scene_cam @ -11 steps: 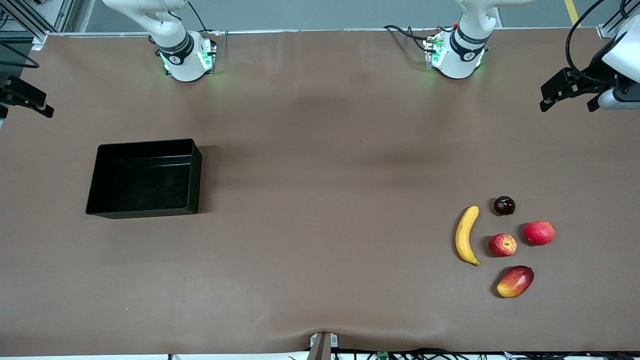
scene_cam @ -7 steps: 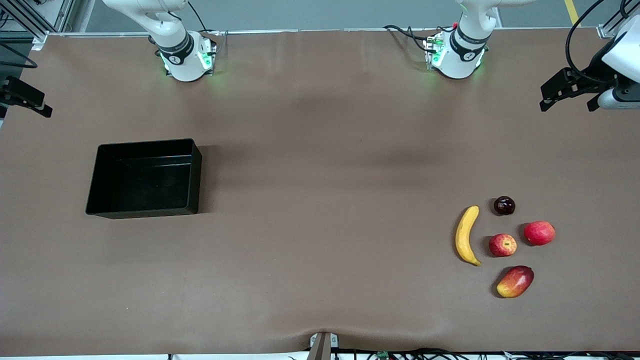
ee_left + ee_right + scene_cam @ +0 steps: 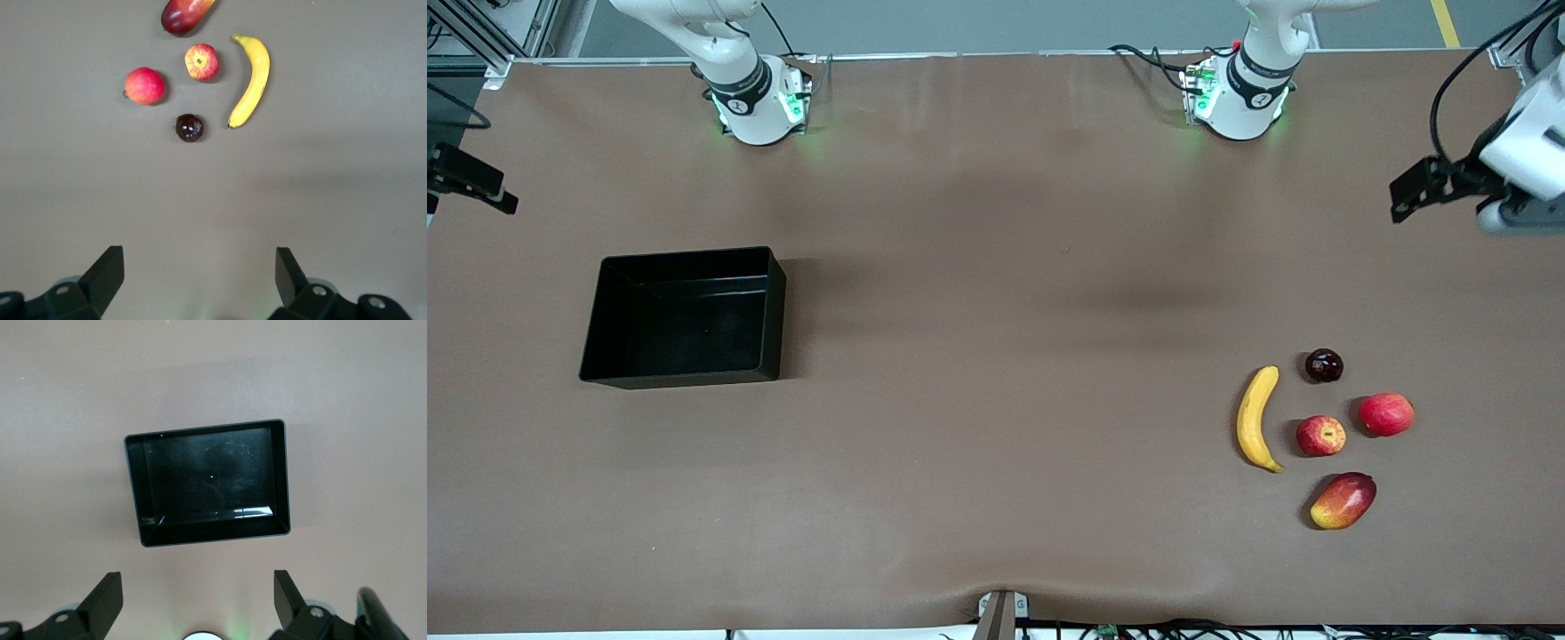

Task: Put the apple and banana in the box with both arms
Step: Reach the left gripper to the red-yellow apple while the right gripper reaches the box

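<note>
The brown worktop carries a fruit cluster toward the left arm's end and the box toward the right arm's end, the two well apart.

**Front view.** The banana lies on the worktop just beside the apple, not touching it. A pinkish-red round fruit lies beside the apple. A dark plum-like fruit lies farther from the front camera than the apple; a red-and-yellow mango lies nearer. The box holds nothing. The left end effector hangs over bare worktop at the left arm's end, away from the fruit. The right end effector shows only partly at the frame edge, over the right arm's end of the worktop.

**Left wrist view.** This view shows what the front view does not: the left end effector has its two fingers spread wide, released, with nothing between them. The banana, apple, pinkish-red fruit and dark fruit all appear; the mango is cut by the frame edge. The box is outside this view.

**Right wrist view.** The right end effector is likewise released, fingers wide apart and holding nothing. The box sits whole in view, its glossy floor bare. No fruit appears here.
</note>
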You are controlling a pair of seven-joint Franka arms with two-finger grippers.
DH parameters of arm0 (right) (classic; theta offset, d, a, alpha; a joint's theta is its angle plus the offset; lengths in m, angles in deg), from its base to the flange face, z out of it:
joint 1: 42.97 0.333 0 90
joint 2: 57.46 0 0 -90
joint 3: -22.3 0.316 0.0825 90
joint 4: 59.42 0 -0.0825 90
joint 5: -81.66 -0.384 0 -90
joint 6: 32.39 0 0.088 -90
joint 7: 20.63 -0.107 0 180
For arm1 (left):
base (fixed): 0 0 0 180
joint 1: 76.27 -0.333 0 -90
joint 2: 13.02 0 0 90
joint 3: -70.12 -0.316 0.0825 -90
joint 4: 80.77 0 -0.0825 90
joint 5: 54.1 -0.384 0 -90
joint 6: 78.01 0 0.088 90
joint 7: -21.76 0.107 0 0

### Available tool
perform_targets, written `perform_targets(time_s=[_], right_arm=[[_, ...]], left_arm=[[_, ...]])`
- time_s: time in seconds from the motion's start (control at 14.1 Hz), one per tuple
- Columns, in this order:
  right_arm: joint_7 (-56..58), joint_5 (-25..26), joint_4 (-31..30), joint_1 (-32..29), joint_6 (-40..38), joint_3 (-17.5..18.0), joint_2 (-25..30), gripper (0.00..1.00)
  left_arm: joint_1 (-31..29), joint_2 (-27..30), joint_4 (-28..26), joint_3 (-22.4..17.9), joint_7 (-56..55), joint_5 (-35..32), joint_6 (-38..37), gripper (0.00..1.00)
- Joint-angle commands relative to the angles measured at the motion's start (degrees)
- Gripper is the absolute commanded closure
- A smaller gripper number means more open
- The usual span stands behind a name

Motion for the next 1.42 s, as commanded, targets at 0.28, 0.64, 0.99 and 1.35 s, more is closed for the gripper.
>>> perform_targets(time_s=[0.28, 0.64, 0.99, 1.35], right_arm=[[5.39, -1.64, 0.99, -6.43, 1.32, 0.47, -11.34, 0.0], [9.95, -0.14, -1.63, -8.18, 10.45, 0.47, -21.01, 0.0], [19.35, -0.23, -14.64, -13.02, 27.58, 0.47, -21.99, 0.0], [22.26, -0.32, -17.63, -16.09, 31.64, 0.56, -25.77, 0.16]], left_arm=[[-4.95, -6.84, -10.05, 0.44, -5.02, -0.25, 18.87, 0.0], [-4.96, -12.48, -15.49, 0.62, -15.32, -0.25, 30.63, 0.0], [-5.31, -19.93, -18.15, 0.36, -14.88, -0.95, 45.67, 0.0], [-6.45, -29.78, -10.78, 0.18, -13.57, -1.04, 51.41, 0.0]])
